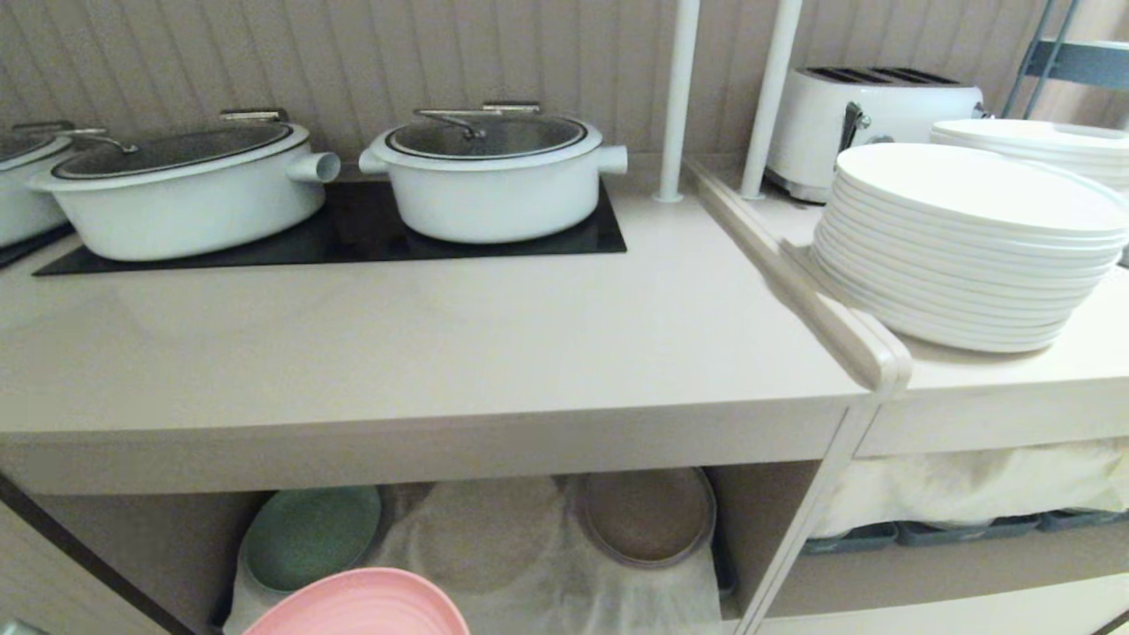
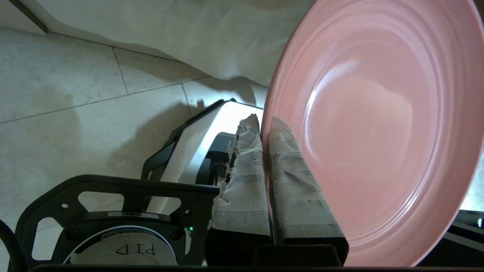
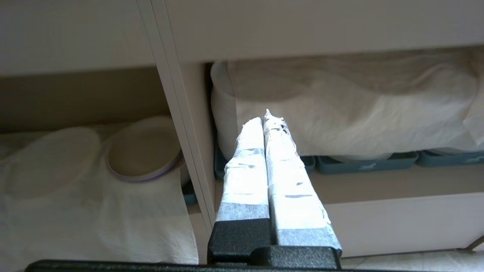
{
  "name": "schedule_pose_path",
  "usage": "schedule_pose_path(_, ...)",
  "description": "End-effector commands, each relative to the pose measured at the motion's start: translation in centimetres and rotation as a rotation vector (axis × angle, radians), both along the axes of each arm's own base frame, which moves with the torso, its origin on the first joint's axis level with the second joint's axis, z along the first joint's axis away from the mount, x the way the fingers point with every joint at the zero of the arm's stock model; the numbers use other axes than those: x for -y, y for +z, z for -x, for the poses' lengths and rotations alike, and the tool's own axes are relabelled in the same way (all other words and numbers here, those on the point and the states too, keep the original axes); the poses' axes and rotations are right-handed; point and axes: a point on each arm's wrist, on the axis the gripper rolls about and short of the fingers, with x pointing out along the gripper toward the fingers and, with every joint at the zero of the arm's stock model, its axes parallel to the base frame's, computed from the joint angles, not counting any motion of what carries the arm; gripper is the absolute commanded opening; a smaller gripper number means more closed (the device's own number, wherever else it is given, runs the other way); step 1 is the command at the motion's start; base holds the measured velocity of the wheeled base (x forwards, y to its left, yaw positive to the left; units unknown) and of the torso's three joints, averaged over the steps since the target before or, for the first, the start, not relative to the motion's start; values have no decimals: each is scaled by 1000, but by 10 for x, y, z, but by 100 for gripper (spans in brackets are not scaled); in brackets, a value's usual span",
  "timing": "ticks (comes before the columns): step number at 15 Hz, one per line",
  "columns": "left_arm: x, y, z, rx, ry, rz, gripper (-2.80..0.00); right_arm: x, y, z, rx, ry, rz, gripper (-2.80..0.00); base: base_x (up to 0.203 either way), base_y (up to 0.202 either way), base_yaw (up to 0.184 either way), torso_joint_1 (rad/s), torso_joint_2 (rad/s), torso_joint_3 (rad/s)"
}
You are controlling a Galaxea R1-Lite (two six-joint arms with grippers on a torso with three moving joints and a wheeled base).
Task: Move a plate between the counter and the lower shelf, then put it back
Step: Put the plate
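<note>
Your left hand (image 2: 264, 122) is clamped on the rim of the small round pink plastic plate (image 2: 378, 128), held clear in front of the cloth-draped lower shelf (image 1: 494, 564); judged next: raise it onto the glossy beige bench (image 1: 441, 353); right hand (image 3: 266, 119) closed, empty.

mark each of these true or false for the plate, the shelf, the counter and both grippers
1. The left gripper is shut on the pink plate. True.
2. The pink plate lies flat on the counter. False: it is held in front of the lower shelf, below the counter's edge.
3. A green plate and a brown-grey plate lie in the lower shelf. True.
4. The right gripper holds a plate. False: it is shut and empty.
5. One pot stands on the hob. False: at least two.
</note>
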Motion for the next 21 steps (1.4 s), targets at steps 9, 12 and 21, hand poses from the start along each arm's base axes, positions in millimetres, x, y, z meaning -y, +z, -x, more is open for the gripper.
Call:
schedule_pose_path(9,0,0,0,-3,3,3,-280,0,0,0,-1,0,-1,-280,0,0,0,258,-550,-292)
schedule_pose_path(12,0,0,0,-3,3,3,-280,0,0,0,-1,0,-1,-280,0,0,0,276,-582,-308)
schedule_pose_path(21,0,0,1,2,3,5,-280,0,0,0,-1,0,-1,-280,0,0,0,186,-372,-191)
